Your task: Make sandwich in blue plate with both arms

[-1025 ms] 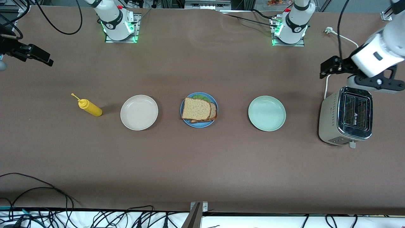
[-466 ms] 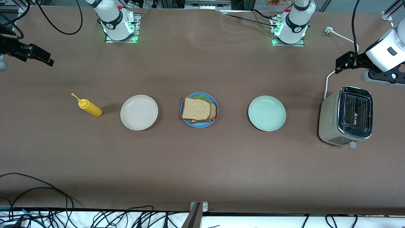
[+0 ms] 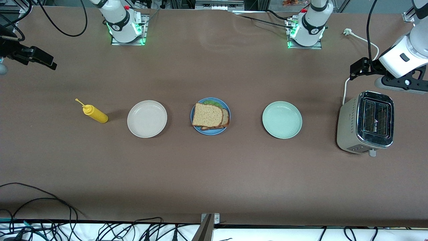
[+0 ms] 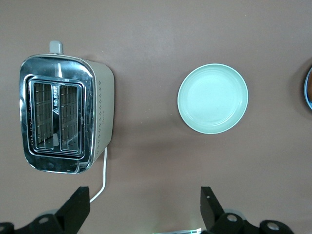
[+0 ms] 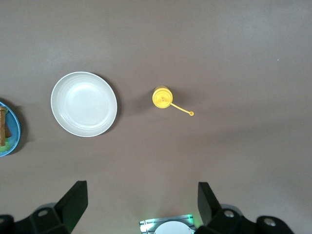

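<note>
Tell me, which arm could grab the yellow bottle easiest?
Probably the right. The right gripper, open, hangs over the table near the bottle, while the left gripper is up near the toaster.

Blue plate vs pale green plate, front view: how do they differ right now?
The round matte blue plate carries the sandwich of brown toast and green lettuce; the round pale green plate is bare. The blue plate sits mid-row between the beige-white plate and the green one; the green plate lies toward the left arm's end, beside the silver toaster. Both look round, shallow, similar in size, flat on the brown table.
</note>
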Motion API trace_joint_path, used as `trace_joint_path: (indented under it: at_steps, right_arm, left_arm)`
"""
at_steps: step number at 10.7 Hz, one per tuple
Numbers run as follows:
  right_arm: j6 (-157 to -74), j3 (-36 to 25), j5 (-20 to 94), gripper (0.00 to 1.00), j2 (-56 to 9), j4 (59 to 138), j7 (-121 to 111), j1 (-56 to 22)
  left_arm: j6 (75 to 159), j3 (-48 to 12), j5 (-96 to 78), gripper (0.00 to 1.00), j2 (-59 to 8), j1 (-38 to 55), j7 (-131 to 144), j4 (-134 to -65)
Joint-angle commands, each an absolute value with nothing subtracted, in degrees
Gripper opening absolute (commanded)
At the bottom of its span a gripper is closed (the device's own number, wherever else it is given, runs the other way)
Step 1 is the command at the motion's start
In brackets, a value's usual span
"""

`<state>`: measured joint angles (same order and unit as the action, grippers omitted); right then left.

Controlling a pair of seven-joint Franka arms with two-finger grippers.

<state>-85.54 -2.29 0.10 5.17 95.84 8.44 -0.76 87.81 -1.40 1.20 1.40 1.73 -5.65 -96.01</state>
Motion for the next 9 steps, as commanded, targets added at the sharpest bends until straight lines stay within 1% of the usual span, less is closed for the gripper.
trace_joint_path:
  at_steps: [1,9]
  right_arm:
    - [-84.20,-2.29,-0.09,1.00,5.36,94.66,8.53,-0.97]
    - [-83.76,-2.46,0.00,1.00,5.54,94.66,7.65,-0.97]
  left_arm:
    - [88.86,-1.32,1.58,1.00,3.16,1.41,-6.86,-97.47]
    - [91.67,-1.14,0.70,1.00,2.99,1.23,-6.86,-97.65]
